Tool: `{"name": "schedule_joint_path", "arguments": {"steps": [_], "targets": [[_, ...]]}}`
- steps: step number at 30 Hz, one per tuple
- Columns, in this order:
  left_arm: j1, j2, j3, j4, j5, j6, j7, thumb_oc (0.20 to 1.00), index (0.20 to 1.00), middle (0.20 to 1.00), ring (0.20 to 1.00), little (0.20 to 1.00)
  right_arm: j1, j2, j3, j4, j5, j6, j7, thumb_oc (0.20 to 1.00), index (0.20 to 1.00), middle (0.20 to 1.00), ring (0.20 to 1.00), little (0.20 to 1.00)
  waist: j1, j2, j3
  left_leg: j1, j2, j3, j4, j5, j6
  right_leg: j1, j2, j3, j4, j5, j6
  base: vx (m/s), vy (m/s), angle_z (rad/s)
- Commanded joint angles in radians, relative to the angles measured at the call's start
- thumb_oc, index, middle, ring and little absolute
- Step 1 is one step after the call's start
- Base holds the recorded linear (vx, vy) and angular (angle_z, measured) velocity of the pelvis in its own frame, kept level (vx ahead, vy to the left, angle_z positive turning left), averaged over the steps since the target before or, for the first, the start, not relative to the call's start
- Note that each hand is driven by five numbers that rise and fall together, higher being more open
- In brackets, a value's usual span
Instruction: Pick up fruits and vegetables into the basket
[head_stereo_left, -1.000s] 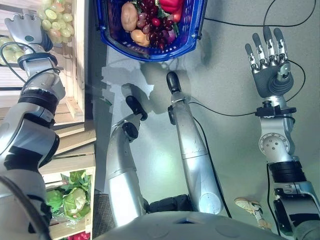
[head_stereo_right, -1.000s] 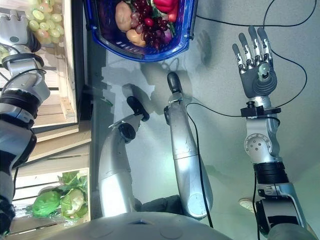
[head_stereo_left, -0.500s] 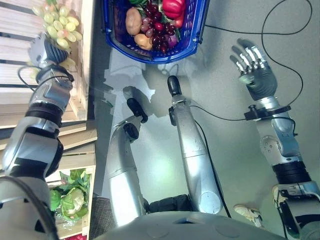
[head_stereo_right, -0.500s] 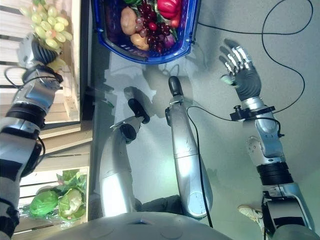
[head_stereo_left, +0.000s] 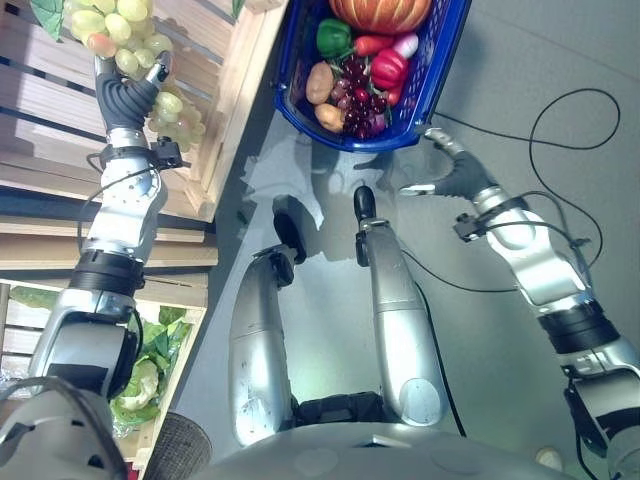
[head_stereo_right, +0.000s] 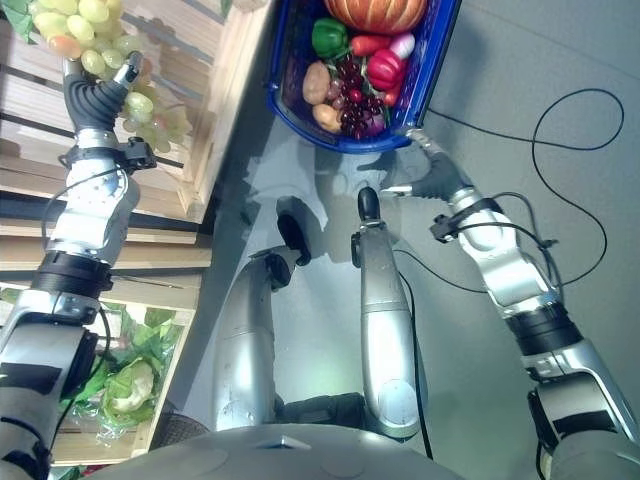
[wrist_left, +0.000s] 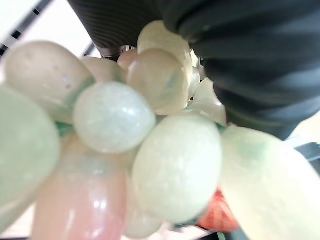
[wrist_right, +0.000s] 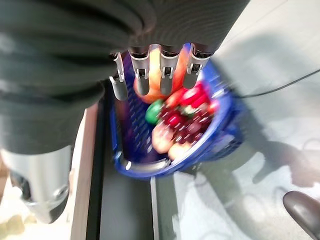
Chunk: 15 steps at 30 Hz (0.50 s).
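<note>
Left hand (head_stereo_left: 128, 97) up at wooden crate (head_stereo_left: 225, 100), buried in green grape bunch (head_stereo_left: 120, 25); grapes crowd its wrist view, fingers curled around bunch, gripping it. Right hand (head_stereo_left: 452, 176) beside near rim of blue basket (head_stereo_left: 440, 70) on floor, fingers straight, holding nothing. Basket already holds pumpkin (head_stereo_left: 380, 12), peppers, potatoes, red grapes.

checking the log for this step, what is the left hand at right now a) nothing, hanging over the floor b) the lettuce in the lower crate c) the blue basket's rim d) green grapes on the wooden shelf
d: the left hand is up against the bunch of green grapes on the wooden shelf, and its wrist view shows pale grapes pressed close to the hand's cover.
</note>
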Motion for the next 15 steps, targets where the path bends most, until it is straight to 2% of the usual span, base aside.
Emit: {"name": "schedule_joint_path", "arguments": {"steps": [1,6,11,14,15], "targets": [[-0.005,0.003,0.047,-0.092,-0.033,-0.123,-0.047,0.200,0.200,0.200,0.200,0.200,-0.050,0.045,0.021,-0.053,-0.075,0.049,-0.011,1.000,1.000,1.000,1.000,1.000,0.041,0.005,-0.054,0.106,-0.067,0.041,-0.113,-0.074,0.021,0.077,0.037,-0.047,0.008,-0.106,0.012,-0.02,-0.005,0.13],[-0.031,-0.034,0.001,-0.184,-0.065,-0.155,-0.129,0.200,0.200,0.200,0.200,0.200,-0.175,0.104,0.120,-0.001,-0.089,0.113,-0.091,1.000,1.000,1.000,1.000,1.000,0.073,0.017,-0.054,0.148,-0.082,0.033,-0.134,-0.070,0.026,0.124,0.024,-0.060,-0.015,-0.105,0.011,-0.03,-0.006,0.08],[-0.060,-0.089,-0.054,-0.243,-0.112,-0.160,-0.190,0.200,0.200,0.200,0.200,0.200,-0.253,0.173,0.171,0.043,-0.080,0.107,-0.219,1.000,1.000,1.000,1.000,1.000,0.092,0.022,-0.054,0.173,-0.097,0.023,-0.148,-0.068,0.030,0.154,0.018,-0.069,-0.038,-0.097,0.011,-0.03,-0.014,0.11],[-0.067,-0.143,-0.092,-0.272,-0.160,-0.154,-0.229,0.200,0.200,0.200,0.200,0.200,-0.289,0.226,0.194,0.062,-0.043,0.074,-0.289,1.000,1.000,1.000,1.000,1.000,0.102,0.024,-0.054,0.183,-0.106,0.019,-0.152,-0.070,0.035,0.169,0.012,-0.077,-0.051,-0.095,0.012,-0.03,-0.009,0.01],[-0.072,-0.146,-0.093,-0.276,-0.165,-0.155,-0.230,0.200,0.200,0.200,0.200,0.200,-0.297,0.229,0.196,0.062,-0.044,0.070,-0.295,1.000,1.000,1.000,1.000,1.000,0.102,0.023,-0.054,0.165,-0.104,0.028,-0.160,-0.044,0.040,0.153,0.010,-0.084,-0.064,-0.068,0.005,-0.02,-0.025,0.08]]}}
